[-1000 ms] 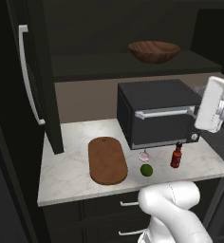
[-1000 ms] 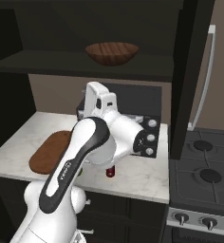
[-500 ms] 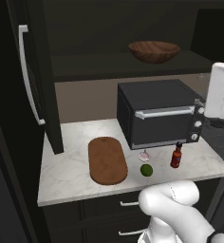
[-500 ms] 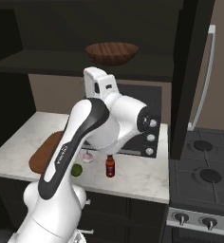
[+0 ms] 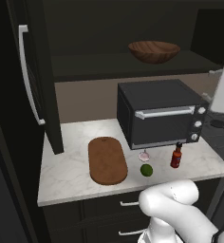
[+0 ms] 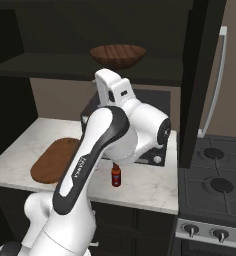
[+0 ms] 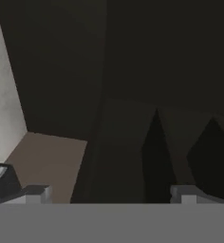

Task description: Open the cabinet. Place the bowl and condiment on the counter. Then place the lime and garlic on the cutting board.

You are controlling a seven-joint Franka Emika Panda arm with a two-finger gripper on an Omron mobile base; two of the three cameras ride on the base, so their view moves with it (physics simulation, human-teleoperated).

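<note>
My pincer stands wide open with nothing between its tips, facing dark cabinet panels and a strip of tan wall. I see the white marbled tabletop below, a black stove beside it on the right. A black toaster oven sits at the back (taking up much of the slab). The bowl rests upright on the open cabinet's shelf above it. The cutting board lies with its long axis running front to back; the lime and garlic sit just right of it, the condiment upright beyond them.
</note>
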